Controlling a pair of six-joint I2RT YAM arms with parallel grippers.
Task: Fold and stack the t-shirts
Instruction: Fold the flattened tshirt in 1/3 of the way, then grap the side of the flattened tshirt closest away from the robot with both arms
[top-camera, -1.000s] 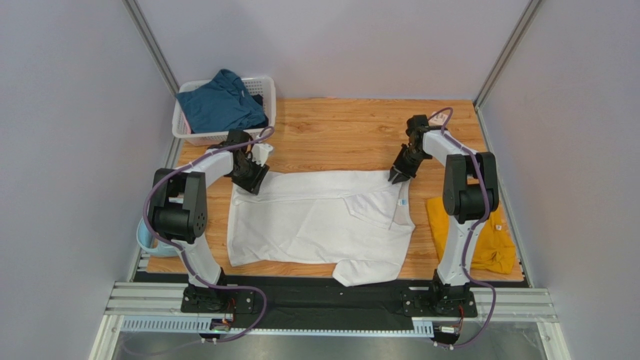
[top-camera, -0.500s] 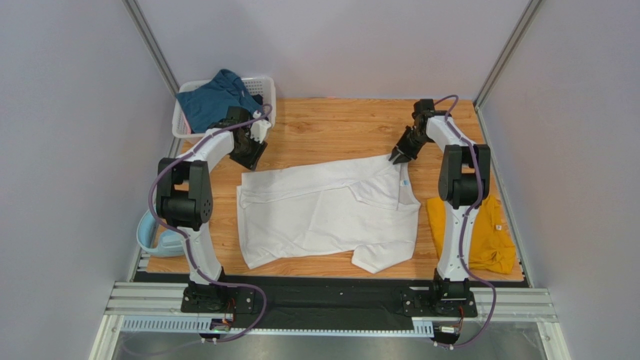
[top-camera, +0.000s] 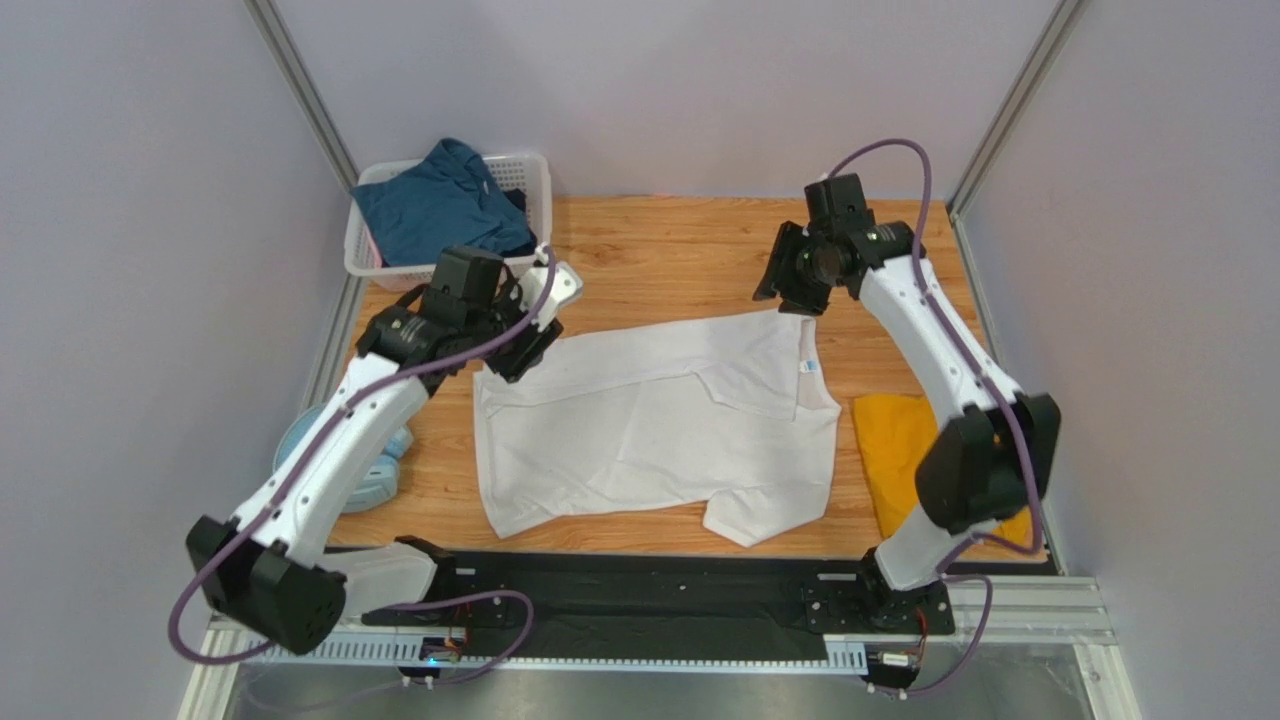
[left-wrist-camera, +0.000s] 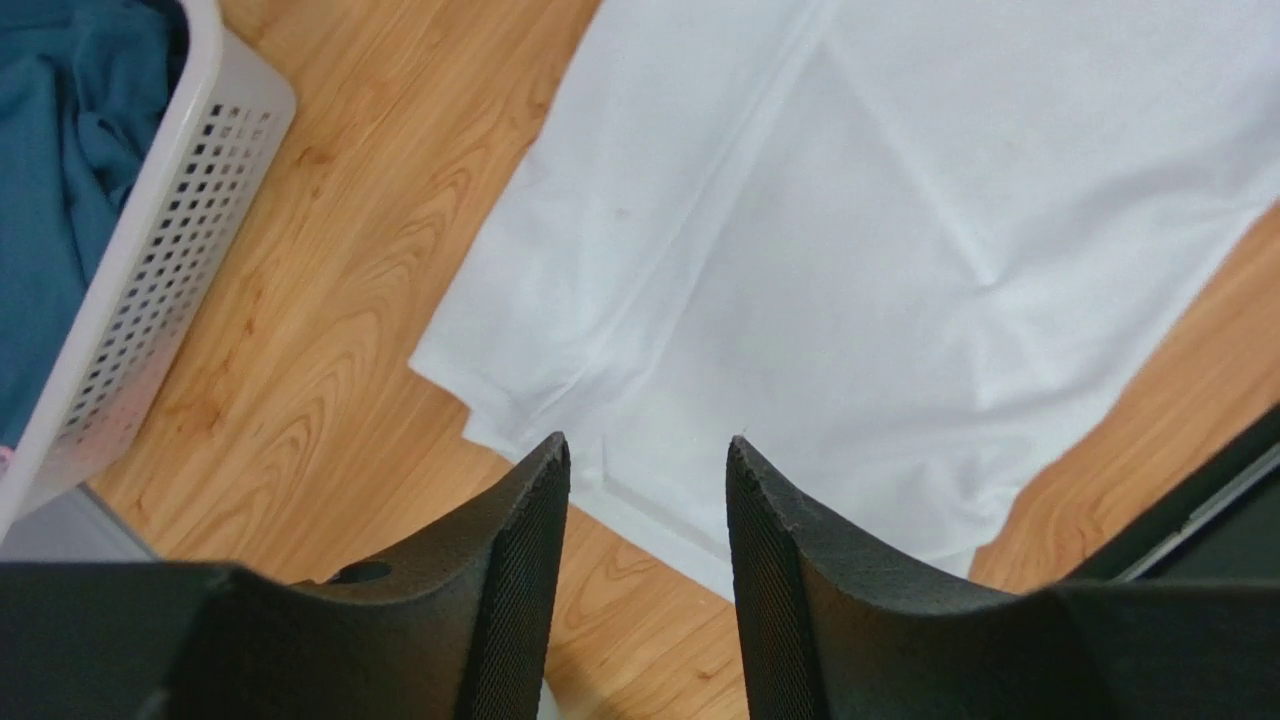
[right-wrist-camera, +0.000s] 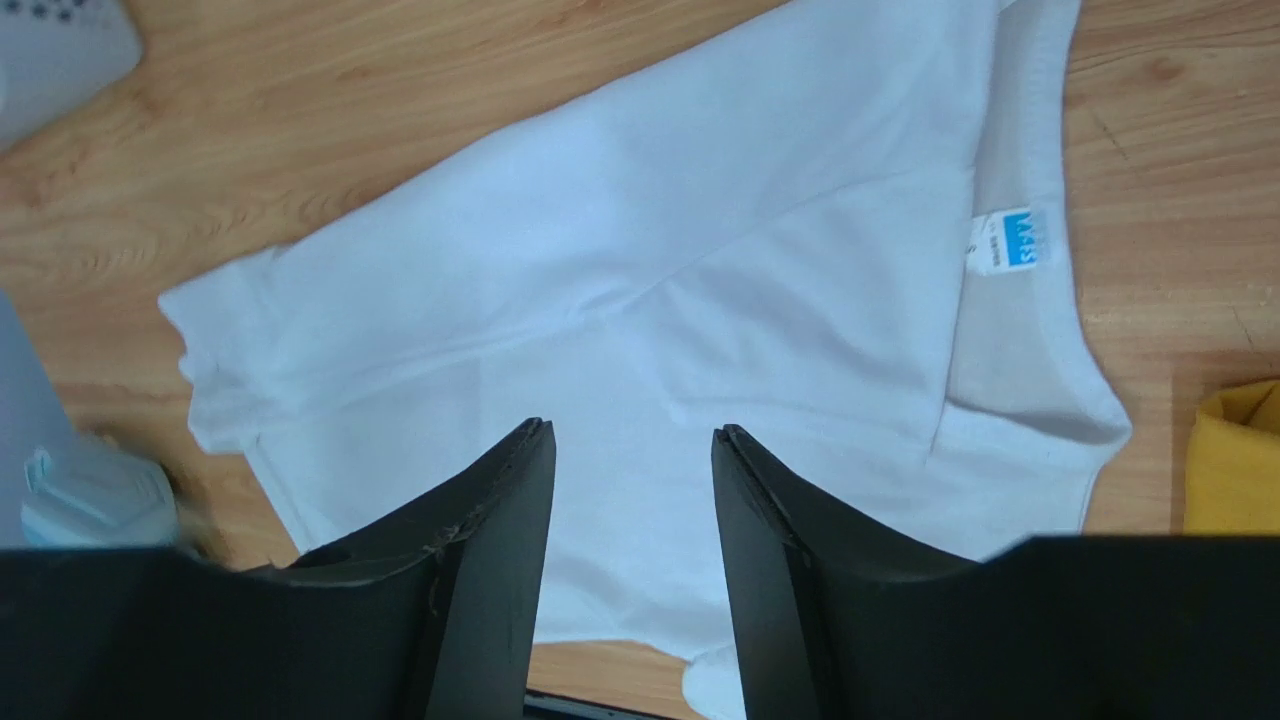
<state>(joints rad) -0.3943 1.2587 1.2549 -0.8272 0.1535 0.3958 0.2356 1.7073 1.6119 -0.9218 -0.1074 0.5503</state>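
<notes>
We are seeing both arms reaching up-frame, left end effector (left-wrist-camera: 643, 468) and right end effector (right-wrist-camera: 628, 444) hanging, fingers apart, over the white t-shirt (top-camera: 646, 428) mid-frame.

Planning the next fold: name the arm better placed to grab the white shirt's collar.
Right. The right gripper hangs open by the white shirt's collar and blue label; the left gripper is over the opposite end.

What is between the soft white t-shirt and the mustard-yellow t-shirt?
Only a bare strip of wooden table, shown in the right wrist view.
</notes>
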